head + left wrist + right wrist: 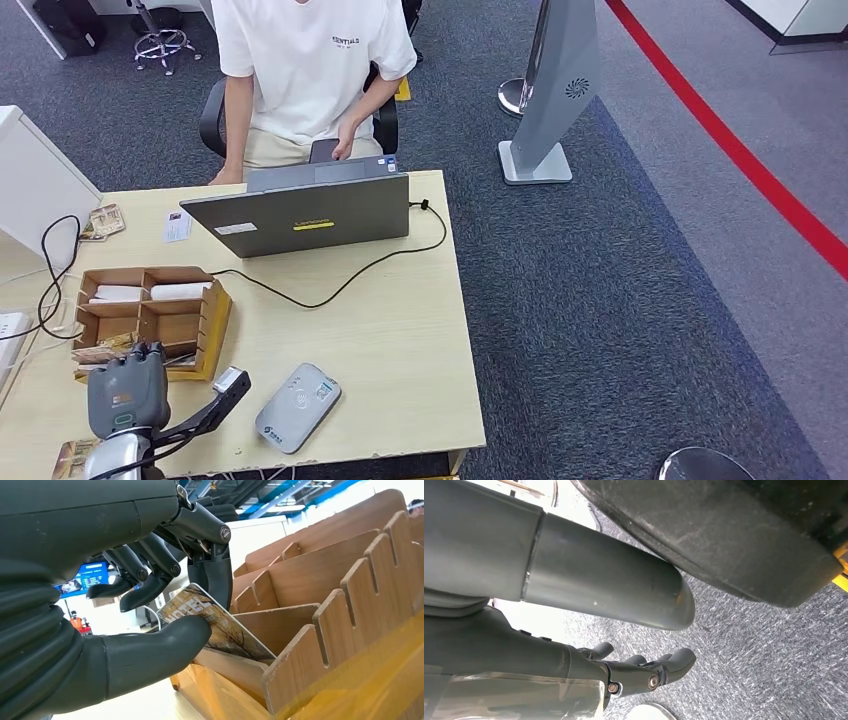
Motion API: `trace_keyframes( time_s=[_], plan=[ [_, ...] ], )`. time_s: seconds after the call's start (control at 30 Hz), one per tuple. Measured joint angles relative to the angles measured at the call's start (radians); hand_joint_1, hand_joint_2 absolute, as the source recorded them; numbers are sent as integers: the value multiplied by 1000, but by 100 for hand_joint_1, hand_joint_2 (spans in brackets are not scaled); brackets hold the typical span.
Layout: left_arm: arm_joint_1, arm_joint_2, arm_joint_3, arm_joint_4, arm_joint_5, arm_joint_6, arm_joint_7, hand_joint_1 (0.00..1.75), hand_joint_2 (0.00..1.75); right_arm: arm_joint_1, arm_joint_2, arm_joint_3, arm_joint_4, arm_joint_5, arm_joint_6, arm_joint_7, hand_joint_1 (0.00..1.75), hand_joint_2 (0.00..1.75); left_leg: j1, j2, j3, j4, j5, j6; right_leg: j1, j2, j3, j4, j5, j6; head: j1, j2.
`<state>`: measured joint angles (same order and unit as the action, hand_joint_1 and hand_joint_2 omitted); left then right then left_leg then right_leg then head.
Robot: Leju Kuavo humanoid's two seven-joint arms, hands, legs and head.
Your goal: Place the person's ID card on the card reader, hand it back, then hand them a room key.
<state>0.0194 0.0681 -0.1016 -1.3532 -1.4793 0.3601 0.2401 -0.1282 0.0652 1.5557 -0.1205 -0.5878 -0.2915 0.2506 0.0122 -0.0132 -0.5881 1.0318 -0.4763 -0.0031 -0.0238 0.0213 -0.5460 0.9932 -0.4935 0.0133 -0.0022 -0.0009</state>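
My left hand (pixel 127 392) sits at the near left corner of the table, against the wooden card organiser (pixel 208 322). In the left wrist view, this hand (pixel 150 595) pinches a brown room key card (pixel 222 629) printed "HOTEL" between thumb (pixel 155 650) and a finger. The card stands partly inside a compartment of the organiser (pixel 350 605). The grey card reader (pixel 298 407) lies near the table's front edge, right of my left hand. A small white card (pixel 177 226) lies beside the laptop. My right hand (pixel 554 657) hangs over the carpet, holding nothing, thumb apart from loosely curled fingers.
A person (pixel 310 70) in a white shirt sits at the far side behind an open grey laptop (pixel 300 215). A black cable (pixel 340 285) runs across the tabletop from it. Loose cards (pixel 103 221) lie at the far left. A grey sign stand (pixel 550 100) is on the carpet.
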Motion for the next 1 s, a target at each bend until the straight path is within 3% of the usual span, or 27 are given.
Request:
trace_keyframes(
  time_s=[0.13,0.27,0.43,0.53,0.63,0.87,1.0],
  plan=[
    [21,10,-23,-84,0,-112,6,175,175,1,0,0,0,-17,-5,0,0,0,0,0,0,0,0,0,0,0,0,0,0,0,0,0],
    [35,61,-88,-185,11,-226,2,175,175,2,0,0,0,-33,-13,1,0,0,0,0,0,0,0,0,0,0,0,0,0,0,0,0],
    [11,206,-184,-298,125,-343,-34,175,175,6,0,0,0,-47,-14,-5,0,0,1,0,0,0,1,-1,1,0,-1,0,0,0,0,0],
    [-40,308,-220,-358,227,-392,-72,175,175,7,0,0,1,-52,-13,-7,0,0,2,-1,0,0,1,-1,1,0,-1,1,1,-1,0,0],
    [-108,367,-229,-400,263,-419,-92,175,175,8,0,0,2,-51,-12,-8,0,0,2,-1,0,0,1,-1,1,0,-1,1,1,-1,0,0],
    [-332,392,-233,-426,350,-486,-49,175,175,8,0,0,4,-45,-6,-11,0,0,1,-1,0,1,2,0,1,-1,0,1,2,-1,1,0],
    [-461,362,-237,-378,305,-446,4,175,175,5,0,0,4,-9,7,-11,0,0,1,-1,0,1,2,0,1,-2,0,1,2,-1,0,0]
  ],
)
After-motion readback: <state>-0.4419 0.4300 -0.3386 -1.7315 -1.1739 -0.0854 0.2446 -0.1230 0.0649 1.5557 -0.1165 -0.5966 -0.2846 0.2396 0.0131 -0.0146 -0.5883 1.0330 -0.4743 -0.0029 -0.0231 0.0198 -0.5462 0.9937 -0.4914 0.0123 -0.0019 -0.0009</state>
